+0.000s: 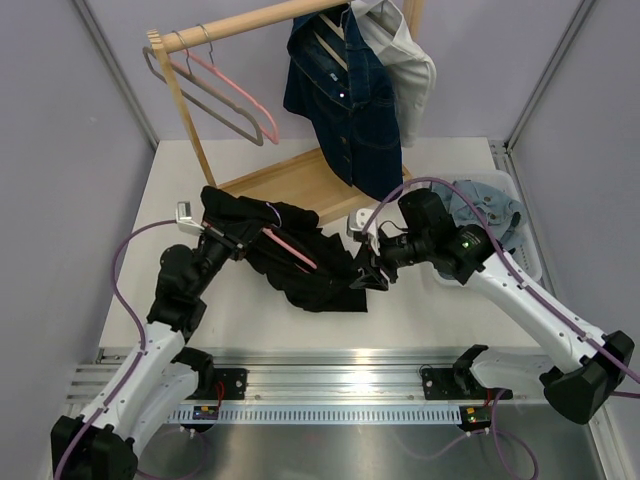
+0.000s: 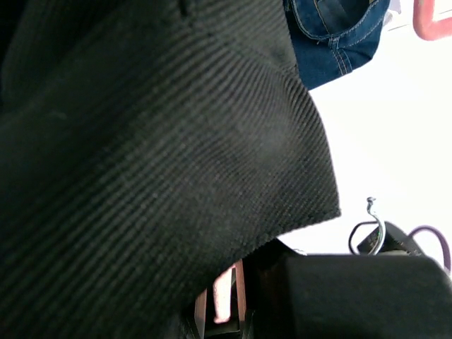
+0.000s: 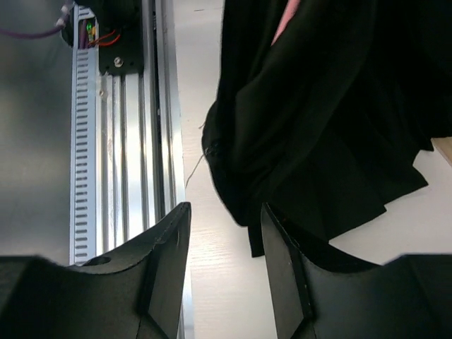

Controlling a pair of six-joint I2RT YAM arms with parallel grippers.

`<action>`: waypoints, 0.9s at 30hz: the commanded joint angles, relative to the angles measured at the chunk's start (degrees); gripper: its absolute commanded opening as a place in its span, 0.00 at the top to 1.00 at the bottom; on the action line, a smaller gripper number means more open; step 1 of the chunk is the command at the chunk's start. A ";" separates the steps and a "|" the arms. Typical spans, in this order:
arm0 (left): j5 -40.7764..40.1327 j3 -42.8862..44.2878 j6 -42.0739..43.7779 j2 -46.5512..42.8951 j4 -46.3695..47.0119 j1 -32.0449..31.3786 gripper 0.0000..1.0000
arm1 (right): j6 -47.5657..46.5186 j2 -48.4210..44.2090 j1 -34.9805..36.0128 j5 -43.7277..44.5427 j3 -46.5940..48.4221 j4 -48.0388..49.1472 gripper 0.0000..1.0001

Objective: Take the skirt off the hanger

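Jaws of right gripper (image 3: 224, 233) spread, lined up on skirt (image 1: 310, 275) hem, apparently to pinch and pull it free. Left gripper (image 1: 228, 238) buried under cloth, jaws closed on something; likely steadying pink hanger (image 1: 292, 250). Skirt is held up mid-frame in top view over counter (image 1: 250, 322), hanger inside.

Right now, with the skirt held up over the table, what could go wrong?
1. The hanger sits in the skirt; a pull may drag both along.
2. The skirt covers the left wrist view, so the left hand works nearly blind.
3. The right hand is open at the hem, gripping nothing; it may catch too little cloth.
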 commanded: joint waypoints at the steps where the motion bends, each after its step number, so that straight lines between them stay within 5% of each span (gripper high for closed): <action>1: -4.15 3.90 2.99 0.37 5.80 -1.58 1.00 | 16.23 1.92 -0.42 5.07 3.11 8.48 0.48; 10: -8.28 7.41 7.55 3.71 5.01 -7.03 1.00 | 36.53 8.51 4.41 17.81 7.95 16.22 0.57; 27: -8.55 9.88 11.86 5.12 3.87 -7.83 1.00 | 38.93 10.19 5.12 16.60 10.75 16.14 0.69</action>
